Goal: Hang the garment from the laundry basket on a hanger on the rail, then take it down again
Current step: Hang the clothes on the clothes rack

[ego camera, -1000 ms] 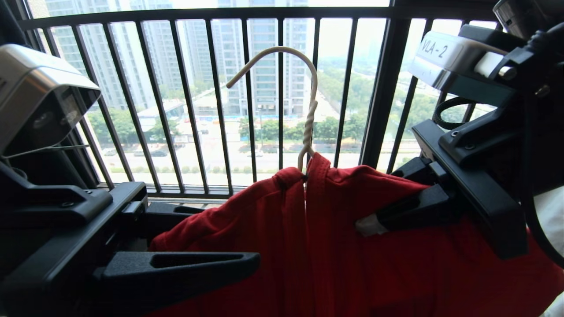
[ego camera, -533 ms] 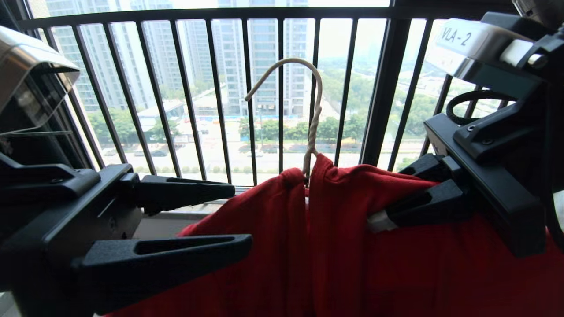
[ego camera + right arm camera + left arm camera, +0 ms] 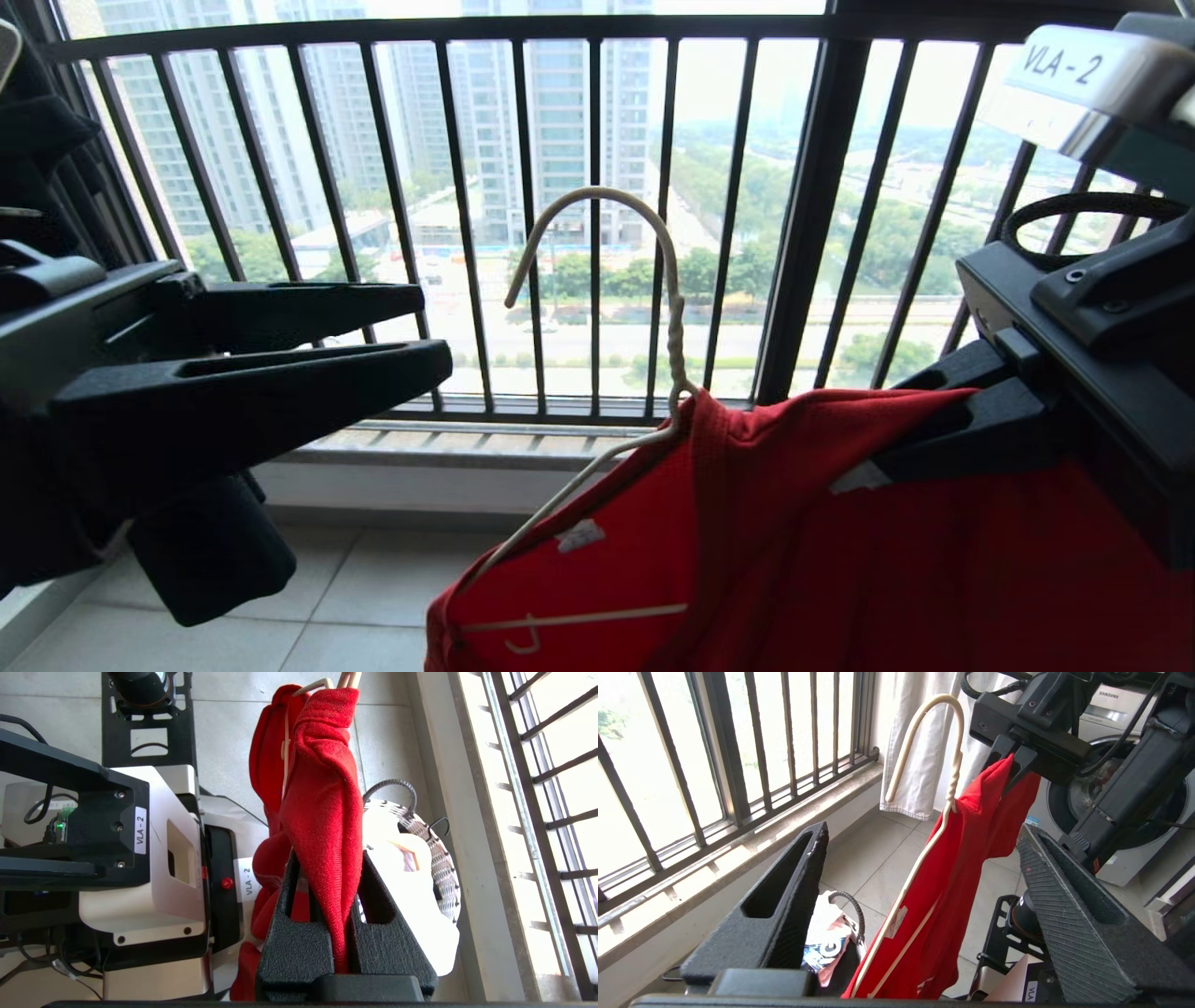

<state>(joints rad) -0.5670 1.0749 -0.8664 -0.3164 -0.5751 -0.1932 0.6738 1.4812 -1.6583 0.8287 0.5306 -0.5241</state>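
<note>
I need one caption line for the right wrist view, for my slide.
Right tool shut on the red T-shirt and wire hanger, above the laundry basket.

High-rise apartment laundry balcony: black railing (image 3: 597, 215), tiled floor (image 3: 364, 597), washing machine (image 3: 1120, 812), tower blocks (image 3: 551, 121) outside.

Black railing (image 3: 523, 215) with vertical bars runs across the view, and beyond it stand tall apartment towers (image 3: 560, 112), green trees (image 3: 709, 271) and a road far below. A pale stone sill (image 3: 467, 443) sits under the bars. Light floor tiles (image 3: 373, 588) spread beneath. White cloth (image 3: 920, 751) hangs near a front-loading washing machine (image 3: 1111, 788).
</note>
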